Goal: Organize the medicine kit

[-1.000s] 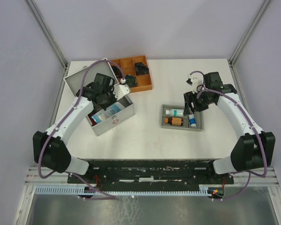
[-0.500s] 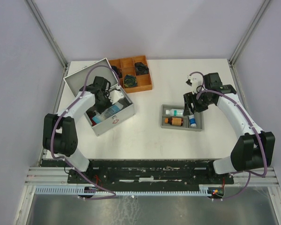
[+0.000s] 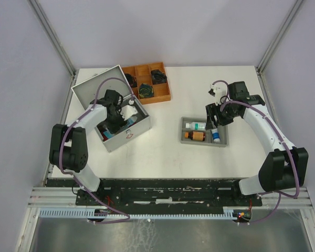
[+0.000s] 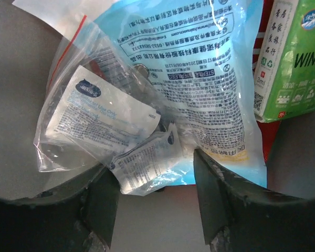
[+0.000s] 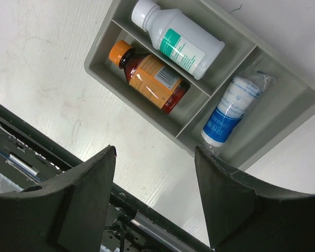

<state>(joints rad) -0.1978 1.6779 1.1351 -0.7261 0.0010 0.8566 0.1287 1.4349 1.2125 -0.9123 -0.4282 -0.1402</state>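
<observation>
The medicine kit (image 3: pixel 130 133), a silver-grey box with its lid (image 3: pixel 96 87) swung back, stands at the left. My left gripper (image 3: pixel 118 117) is down inside it, open, with the end of a clear zip bag of sachets between its fingers. In the left wrist view my left gripper (image 4: pixel 155 202) hangs over the kit's grey floor (image 4: pixel 157 231). Just beyond the fingertips lie the rest of the bag, a blue printed pouch (image 4: pixel 210 79) and a green box (image 4: pixel 296 58). My right gripper (image 3: pixel 216 116) (image 5: pixel 155 152) hovers open over the near edge of the small grey tray (image 3: pixel 205 140).
The grey tray (image 5: pixel 97 67) holds a white bottle (image 5: pixel 178 39), an amber bottle (image 5: pixel 149 77) and a blue-and-white roll (image 5: pixel 230 111). A brown wooden compartment tray (image 3: pixel 147 83) with dark items stands behind the kit. The table's front rail runs below the right gripper.
My left arm has swung down into the kit and its jaws have gone from shut to open. The right arm has not moved.
</observation>
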